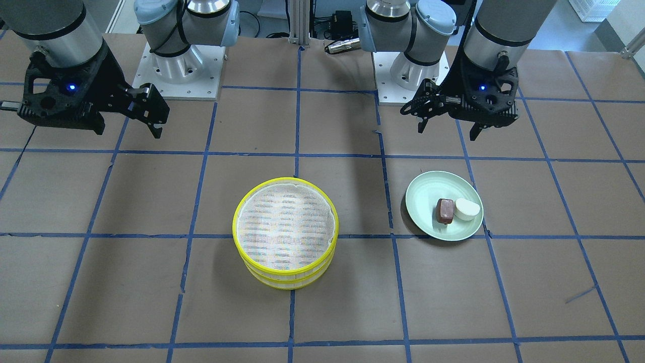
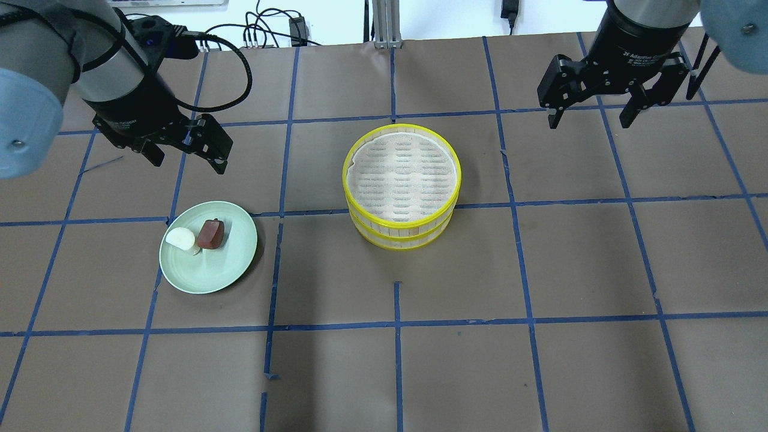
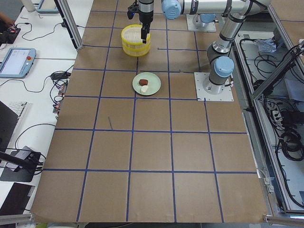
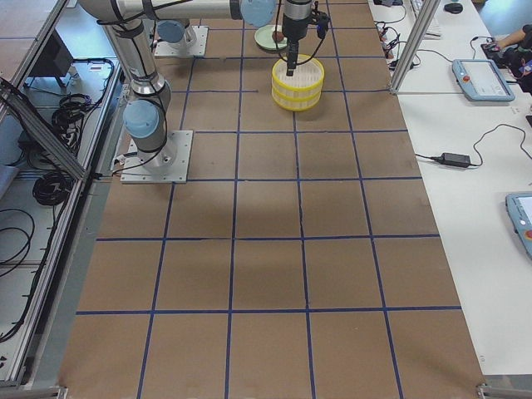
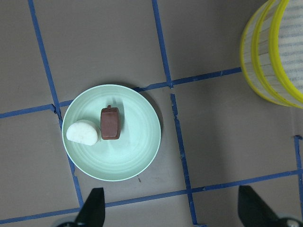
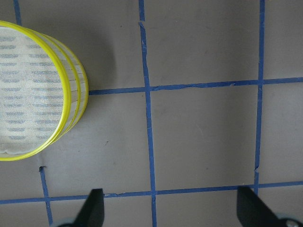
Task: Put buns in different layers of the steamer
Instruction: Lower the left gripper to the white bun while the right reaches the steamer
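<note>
Brown bun (image 2: 210,233) and white bun (image 2: 180,239) on the plate (image 2: 207,273); left hand (image 2: 189,161) and right hand (image 2: 589,123) both spread, empty.
The buns lie close together, just to the left hand's side of the tabletop's middle; the trays (image 2: 402,127) sit stacked mid-tabletop. Likely trouble: a hand closing on one bun could shove its neighbour or skid the plate, and while stacked the lower tray is covered, so both buns might land on top.

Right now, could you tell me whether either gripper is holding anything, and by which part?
Nothing; the left gripper and right gripper are both open and empty.
</note>
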Robot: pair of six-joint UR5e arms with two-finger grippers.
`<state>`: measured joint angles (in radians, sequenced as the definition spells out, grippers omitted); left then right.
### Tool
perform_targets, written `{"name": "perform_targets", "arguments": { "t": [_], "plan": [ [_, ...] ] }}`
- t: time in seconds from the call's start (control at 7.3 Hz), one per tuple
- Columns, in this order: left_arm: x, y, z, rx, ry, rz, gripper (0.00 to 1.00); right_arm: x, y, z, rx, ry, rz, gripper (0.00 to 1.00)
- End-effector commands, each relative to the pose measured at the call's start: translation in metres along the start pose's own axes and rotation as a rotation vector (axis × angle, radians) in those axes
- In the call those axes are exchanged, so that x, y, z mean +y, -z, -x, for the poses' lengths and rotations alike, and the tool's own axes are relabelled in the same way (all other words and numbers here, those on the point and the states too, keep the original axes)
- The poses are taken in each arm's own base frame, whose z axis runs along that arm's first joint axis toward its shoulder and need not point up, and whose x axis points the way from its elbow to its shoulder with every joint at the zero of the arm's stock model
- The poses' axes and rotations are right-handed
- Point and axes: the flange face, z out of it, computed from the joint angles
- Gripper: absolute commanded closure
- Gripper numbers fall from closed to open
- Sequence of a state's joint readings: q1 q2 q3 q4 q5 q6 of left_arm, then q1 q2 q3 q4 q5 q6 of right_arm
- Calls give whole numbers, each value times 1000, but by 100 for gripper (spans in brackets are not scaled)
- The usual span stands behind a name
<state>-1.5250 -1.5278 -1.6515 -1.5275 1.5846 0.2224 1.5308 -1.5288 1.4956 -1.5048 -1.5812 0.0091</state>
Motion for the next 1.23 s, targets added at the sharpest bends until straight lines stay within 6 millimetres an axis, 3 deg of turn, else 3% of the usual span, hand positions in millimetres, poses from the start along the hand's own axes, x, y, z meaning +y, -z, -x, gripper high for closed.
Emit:
{"name": "perform_targets", "arguments": {
  "t": [0.0, 0.27, 0.55, 0.68, 0.82, 1.1],
  "plan": [
    [0, 0, -2, 2, -3, 1, 0, 0, 0, 0, -1, 0, -1, 0],
    [6, 0, -1, 0, 1, 23, 0, -1, -1, -5, 8, -9, 4, 0],
    [9, -11, 4, 1, -39, 47, 0, -1, -4, -5, 8, -9, 7, 0],
    [8, -27, 32, 16, -26, 74, 0, -1, -3, -5, 5, -9, 4, 0],
    [8, -55, 69, 32, -2, 99, 0, 0, -5, 0, -4, -2, 9, 0],
    [-11, -116, 102, 18, -61, 105, 0, 1, -3, 1, -4, 0, 6, 0]
  ]
}}
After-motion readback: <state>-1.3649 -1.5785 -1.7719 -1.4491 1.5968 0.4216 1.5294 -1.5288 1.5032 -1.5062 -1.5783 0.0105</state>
